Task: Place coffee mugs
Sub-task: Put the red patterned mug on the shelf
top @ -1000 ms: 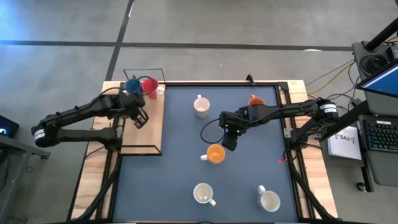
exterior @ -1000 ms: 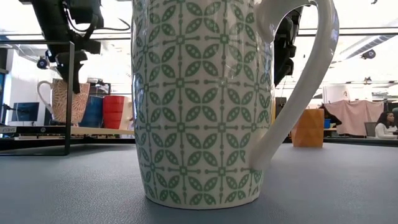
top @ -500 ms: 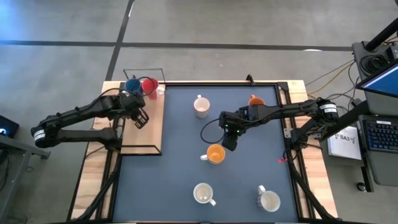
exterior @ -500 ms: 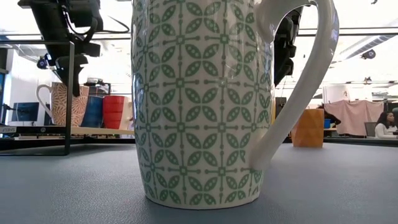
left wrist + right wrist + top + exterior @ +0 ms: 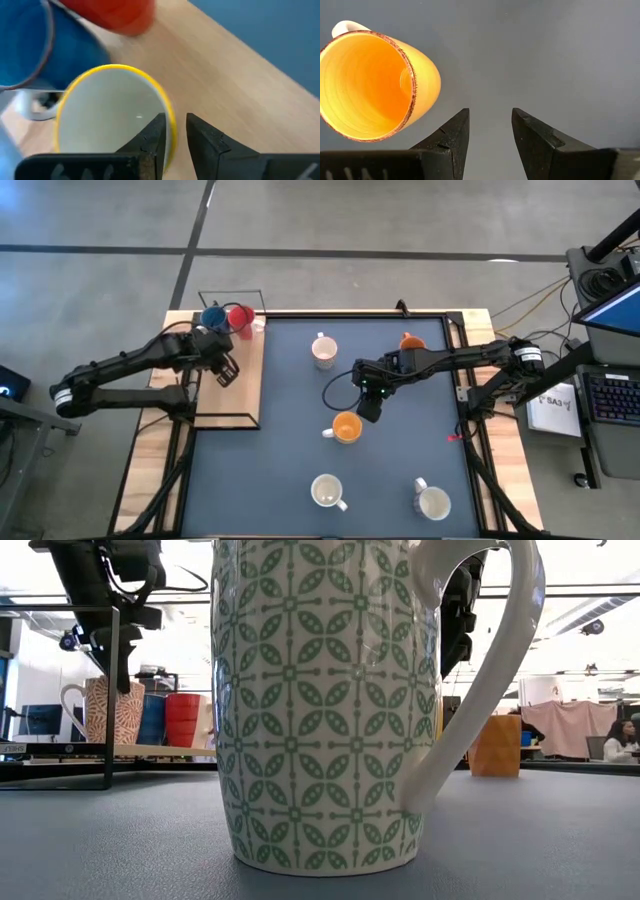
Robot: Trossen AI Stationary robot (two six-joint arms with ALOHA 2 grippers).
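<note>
My left gripper [image 5: 224,370] is over the wooden board [image 5: 245,395] at the table's left and is part open around the wall of a brown-patterned mug [image 5: 101,710] with a yellow rim [image 5: 120,70]. This mug is upright beside the blue mug [image 5: 212,318] and the red mug [image 5: 240,317], which stand on the board's far end. My right gripper [image 5: 368,413] is open above the blue mat, just beyond an orange mug [image 5: 346,427] that stands upright. In the right wrist view this orange mug [image 5: 370,85] lies to one side of the open fingers. My left gripper [image 5: 175,120] has let go of the patterned mug's wall at the yellow rim [image 5: 171,131], with one finger [image 5: 152,135] inside the mug and the other [image 5: 205,140] outside. The fingers come from above, pointing down. The mug stands upright, its base level with the board's top [image 5: 150,749].
A cream mug [image 5: 324,351] and a second orange mug [image 5: 411,342] stand at the far side of the mat. Two white mugs [image 5: 326,492] [image 5: 432,502] stand near its near edge; the green-patterned one [image 5: 320,700] fills the low view. A black wire frame [image 5: 230,294] surrounds the board.
My left gripper has stayed in place, with the patterned mug next to the blue mug and its base level with the board. It has opened a little at the mug's rim.
</note>
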